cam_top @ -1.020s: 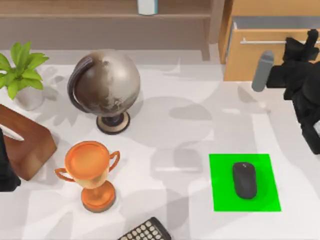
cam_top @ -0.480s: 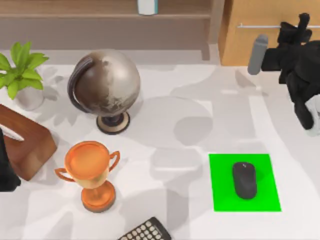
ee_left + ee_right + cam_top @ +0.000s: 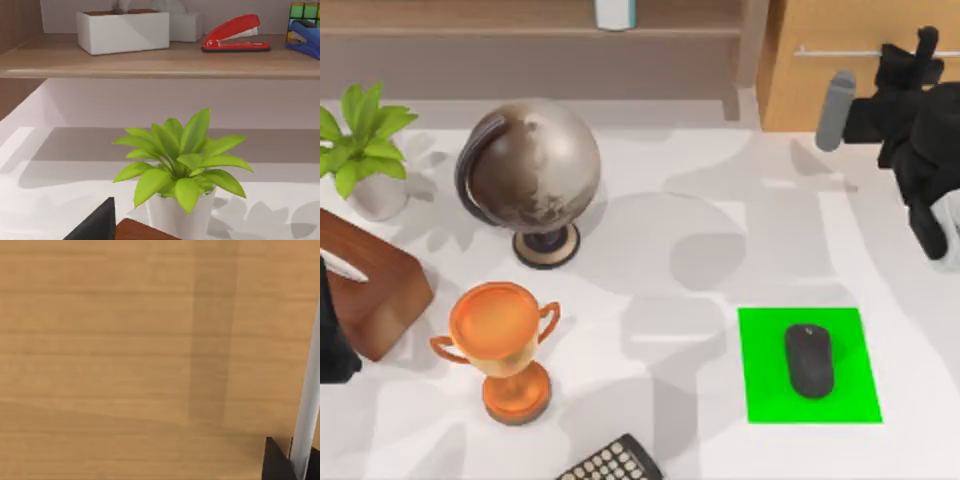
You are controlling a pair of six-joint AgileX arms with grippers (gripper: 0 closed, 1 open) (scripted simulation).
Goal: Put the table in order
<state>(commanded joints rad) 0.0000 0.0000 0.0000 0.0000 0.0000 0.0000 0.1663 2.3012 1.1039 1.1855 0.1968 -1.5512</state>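
Observation:
The white table [image 3: 650,160] carries several items. My right gripper [image 3: 923,48] is at the back right, at the metal bar handle [image 3: 840,51] of the light wooden drawer unit [image 3: 820,95]. The drawer front sits flush and shut. In the right wrist view the handle [image 3: 307,390] runs between dark fingers [image 3: 275,462], close against the wood. My left arm [image 3: 332,335] stays parked at the table's left edge; one of its dark fingertips [image 3: 95,225] shows in the left wrist view.
Standing on the table are a globe [image 3: 530,175], an orange trophy [image 3: 500,345], a potted plant [image 3: 365,140], a brown box [image 3: 370,285], a calculator [image 3: 615,462] and a black mouse [image 3: 808,360] on a green mat [image 3: 855,395]. The shelf holds a red stapler [image 3: 235,35].
One second ago the drawer stood open with its grey inside showing; it is now shut, and my right gripper moved back with the handle. Nothing has moved in the last half second.

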